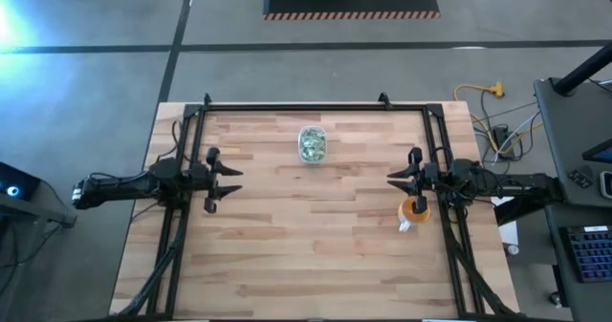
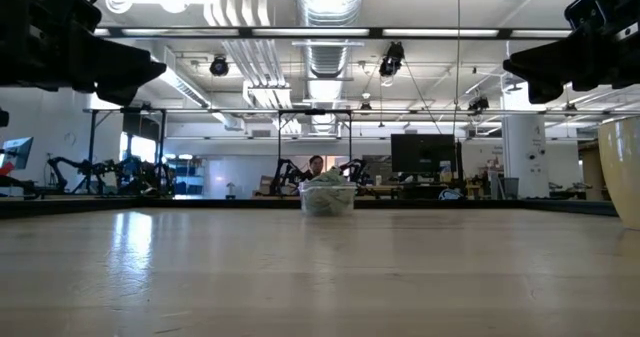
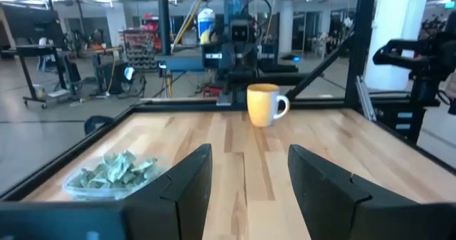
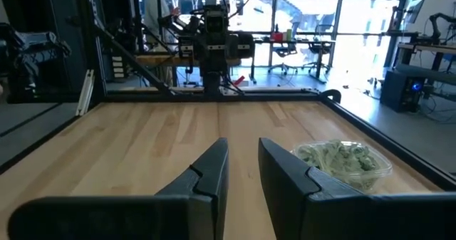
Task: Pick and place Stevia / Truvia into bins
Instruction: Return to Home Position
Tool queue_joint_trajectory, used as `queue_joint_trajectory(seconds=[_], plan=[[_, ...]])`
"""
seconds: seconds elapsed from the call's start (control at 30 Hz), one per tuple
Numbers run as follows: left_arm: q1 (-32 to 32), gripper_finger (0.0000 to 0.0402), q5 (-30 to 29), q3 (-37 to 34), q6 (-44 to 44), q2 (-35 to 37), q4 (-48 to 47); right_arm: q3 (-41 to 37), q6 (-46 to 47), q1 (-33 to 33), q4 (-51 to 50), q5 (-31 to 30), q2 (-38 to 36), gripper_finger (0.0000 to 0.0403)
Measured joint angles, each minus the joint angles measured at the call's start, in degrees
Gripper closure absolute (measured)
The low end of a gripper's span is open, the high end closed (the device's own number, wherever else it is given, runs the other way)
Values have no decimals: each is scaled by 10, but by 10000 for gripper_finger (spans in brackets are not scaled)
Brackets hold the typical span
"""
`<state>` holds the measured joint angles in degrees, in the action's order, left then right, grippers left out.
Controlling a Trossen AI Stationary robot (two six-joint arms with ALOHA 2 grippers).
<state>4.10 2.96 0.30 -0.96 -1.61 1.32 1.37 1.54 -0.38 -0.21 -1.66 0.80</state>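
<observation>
As the small clear plastic tub point(image 1: 313, 142) of green-and-white sweetener packets point(image 1: 312, 148) is set between both arms, equally near each, the left gripper point(image 1: 232, 182) is held with fingers point(image 3: 189, 176) wide apart, the right gripper point(image 1: 394, 182) narrowly apart, both empty.

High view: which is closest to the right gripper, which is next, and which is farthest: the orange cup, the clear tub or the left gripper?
Starting from the right gripper at the table's right side:
1. The orange cup, right beside it.
2. The clear tub, mid-table toward the back, holding green packets.
3. The left gripper, across the table on the left side.
</observation>
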Motion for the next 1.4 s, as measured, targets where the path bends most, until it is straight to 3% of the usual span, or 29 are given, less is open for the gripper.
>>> queue_joint_trajectory(seconds=[0.73,0.93,1.2,1.4], plan=[[0,232,1,0,6,-4,2,0,0,0,0,0,0,335],[0,232,1,0,6,-6,6,0,47,0,-2,4,0,335],[0,232,1,0,7,-6,6,0,57,4,-5,92,5,335],[0,232,1,0,7,-5,7,0,52,4,-4,92,5,335]])
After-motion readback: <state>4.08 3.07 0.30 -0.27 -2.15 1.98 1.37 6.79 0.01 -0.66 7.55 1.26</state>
